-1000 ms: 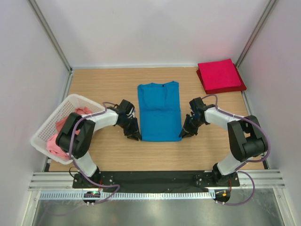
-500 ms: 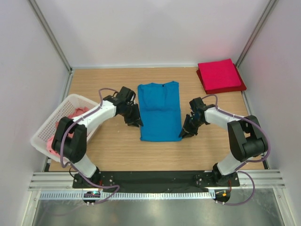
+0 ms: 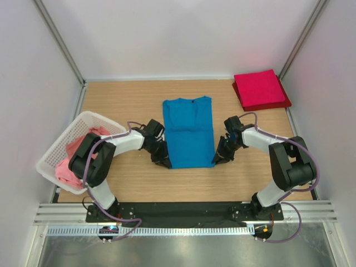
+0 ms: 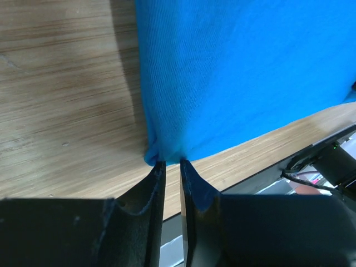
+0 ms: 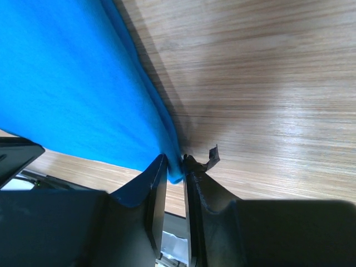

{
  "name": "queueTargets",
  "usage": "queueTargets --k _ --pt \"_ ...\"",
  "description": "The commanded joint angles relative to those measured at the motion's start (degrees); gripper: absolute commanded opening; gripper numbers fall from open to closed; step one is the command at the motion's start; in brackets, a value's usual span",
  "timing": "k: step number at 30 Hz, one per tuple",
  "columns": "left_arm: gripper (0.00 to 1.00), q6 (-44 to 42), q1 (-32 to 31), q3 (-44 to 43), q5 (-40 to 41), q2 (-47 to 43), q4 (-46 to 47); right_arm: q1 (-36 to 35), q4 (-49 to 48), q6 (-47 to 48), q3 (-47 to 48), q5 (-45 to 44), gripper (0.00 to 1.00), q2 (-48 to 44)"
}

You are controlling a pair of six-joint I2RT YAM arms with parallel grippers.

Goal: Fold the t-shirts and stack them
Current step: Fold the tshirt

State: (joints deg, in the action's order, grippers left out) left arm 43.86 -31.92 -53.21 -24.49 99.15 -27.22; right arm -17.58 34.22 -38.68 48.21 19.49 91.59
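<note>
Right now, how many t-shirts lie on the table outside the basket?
2 visible: the blue t-shirt at centre and the folded red t-shirt in the far right corner; that pile may hide another.

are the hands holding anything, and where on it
The left hand pinches the blue t-shirt by its near left corner; the right hand pinches its near right corner.

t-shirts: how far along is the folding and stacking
Done: folded red stack in the far right corner. In hand: the blue t-shirt, sleeves folded in, left gripper and right gripper each pinching a near corner. Still to do: pink shirts crumpled in the basket.
</note>
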Motion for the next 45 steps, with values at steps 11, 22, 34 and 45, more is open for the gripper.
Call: queueTargets --k 11,22,34,45 --pt "0.35 -2.0 0.4 -7.4 1.5 -6.3 -11.3 -0.3 3.8 2.8 -0.8 -1.5 0.48 -4.8" --pt "0.4 -2.2 1.5 -3.0 -1.2 0.2 -4.8 -0.3 -2.8 2.4 -4.3 2.3 0.4 -0.4" --pt "0.25 -2.1 2.0 -1.8 -0.5 2.6 -2.0 -0.3 -3.6 3.1 -6.0 0.6 0.13 0.0" --pt "0.0 5.1 2.0 2.2 -2.4 -5.1 -1.1 -0.3 0.5 3.2 -7.5 0.2 0.01 -6.1"
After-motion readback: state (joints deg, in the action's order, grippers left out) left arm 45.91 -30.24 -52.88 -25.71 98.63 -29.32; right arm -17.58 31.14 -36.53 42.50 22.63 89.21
